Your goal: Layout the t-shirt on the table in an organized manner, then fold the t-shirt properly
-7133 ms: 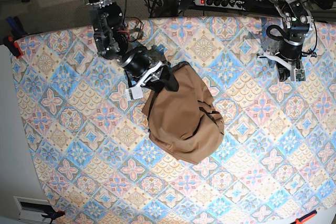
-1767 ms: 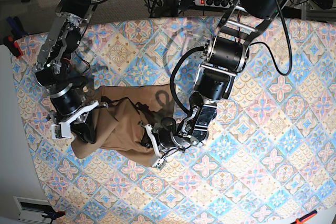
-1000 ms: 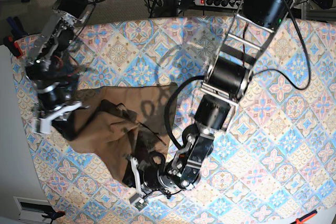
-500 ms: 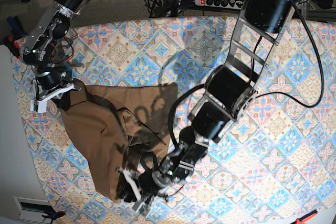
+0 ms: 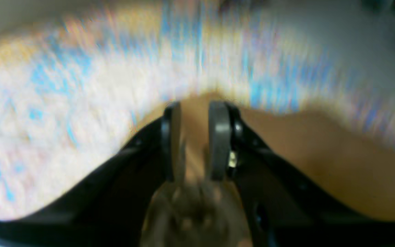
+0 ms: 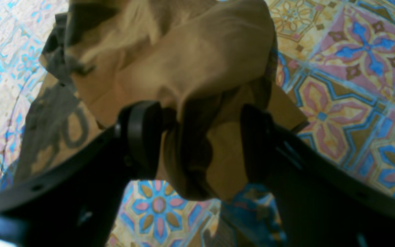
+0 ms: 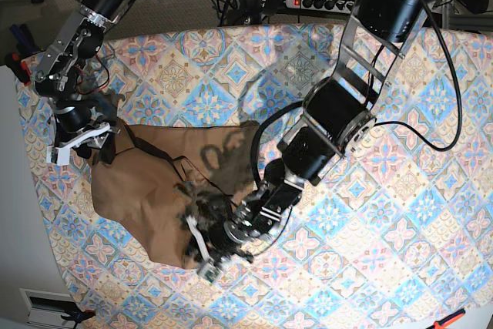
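A crumpled tan-brown cotton t-shirt (image 7: 166,186) stretches from upper left to lower centre of the base view. The right gripper (image 7: 91,138) is open over its upper-left end. The left gripper (image 7: 209,246) is over the lower end, jaws slightly open.

Right gripper (image 6: 201,144) open above a bunched fold of the t-shirt (image 6: 183,61), tan cloth visible between the two dark fingers (image 6: 142,137) and beyond them. More of the shirt spread flat on the table (image 6: 348,85) behind, crossed by dark shadows on the left. Patterned tiles of blue, pink and cream visible on the right and below the cloth.
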Motion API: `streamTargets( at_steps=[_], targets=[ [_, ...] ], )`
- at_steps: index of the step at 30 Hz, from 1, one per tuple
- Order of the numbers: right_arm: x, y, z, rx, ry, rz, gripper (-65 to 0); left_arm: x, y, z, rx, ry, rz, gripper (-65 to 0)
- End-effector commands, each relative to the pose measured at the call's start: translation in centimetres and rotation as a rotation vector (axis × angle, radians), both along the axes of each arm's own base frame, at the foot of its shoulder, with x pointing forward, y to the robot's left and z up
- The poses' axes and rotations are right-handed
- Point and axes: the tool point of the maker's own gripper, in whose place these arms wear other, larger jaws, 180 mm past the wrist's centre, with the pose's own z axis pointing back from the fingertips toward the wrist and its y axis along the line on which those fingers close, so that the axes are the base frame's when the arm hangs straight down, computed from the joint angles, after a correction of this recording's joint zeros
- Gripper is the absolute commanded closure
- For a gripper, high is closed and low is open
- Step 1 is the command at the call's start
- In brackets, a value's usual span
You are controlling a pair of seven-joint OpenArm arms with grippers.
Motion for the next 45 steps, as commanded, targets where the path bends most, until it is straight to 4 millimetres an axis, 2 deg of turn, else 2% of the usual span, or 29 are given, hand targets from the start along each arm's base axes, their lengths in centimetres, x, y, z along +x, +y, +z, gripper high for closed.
streamTargets(
  at_steps=[1, 3, 6, 7, 10, 11, 14, 17, 19, 22, 30, 36, 42, 45],
  targets=[
    [0.9, -0.3, 1.7, -0.009, -0.061, 0.0, -34.5, -1.3, -3.1, 3.1, -0.037, -0.054, -0.095, -14.1],
    [0.9, -0.3, 1.7, -0.009, -0.061, 0.0, -34.5, -3.7, -3.1, 3.4, -0.008, -0.063, -0.174, -14.1],
    [0.9, -0.3, 1.7, -0.01, -0.061, -0.001, -34.5, -7.8, -1.7, 5.4, -0.056, -0.095, -0.253, -14.7],
    [0.9, -0.3, 1.7, -0.01, -0.061, -0.001, -34.5, -8.7, -0.5, 6.2, -0.086, -0.103, -0.236, -14.7],
    [0.9, -0.3, 1.7, -0.01, -0.062, -0.001, -34.6, -9.7, 3.4, 6.5, -0.152, -0.086, -0.128, -14.1],
    [0.9, -0.3, 1.7, -0.009, -0.06, -0.001, -34.6, -9.6, 4.9, 6.2, -0.168, -0.073, -0.086, -14.1],
    [0.9, -0.3, 1.6, -0.008, -0.059, -0.001, -34.6, -9.5, 9.6, 3.5, -0.2, 0.001, 0.061, -14.7],
    [0.9, -0.3, 1.6, -0.008, -0.059, -0.001, -34.6, -10.1, 12.2, 0.2, -0.161, 0.117, 0.131, -14.7],
    [0.9, -0.3, 1.6, -0.008, -0.059, -0.001, -34.6, -10.4, 13.4, -1.2, -0.121, 0.194, 0.148, -14.7],
    [0.9, -0.3, 1.6, -0.008, -0.059, -0.001, -34.6, -11.0, 13.9, -2.3, -0.09, 0.29, 0.151, -14.8],
    [0.9, -0.3, 1.6, -0.008, -0.059, -0.001, -34.6, -10.9, 16.2, -4.7, -0.11, 0.515, 0.24, -14.8],
    [0.9, -0.3, 1.6, -0.008, -0.059, -0.001, -34.6, -11.5, 16.7, -6.3, -0.105, 0.682, 0.327, -14.8],
    [0.9, -0.3, 1.6, -0.008, -0.059, -0.001, -34.6, -12.3, 15.2, -9.6, 0.035, 0.841, 0.314, -14.8],
    [0.9, -0.3, 1.6, -0.008, -0.059, -0.001, -34.6, -12.5, 13.9, -10.2, 0.064, 0.872, 0.289, -14.8]
  ],
)
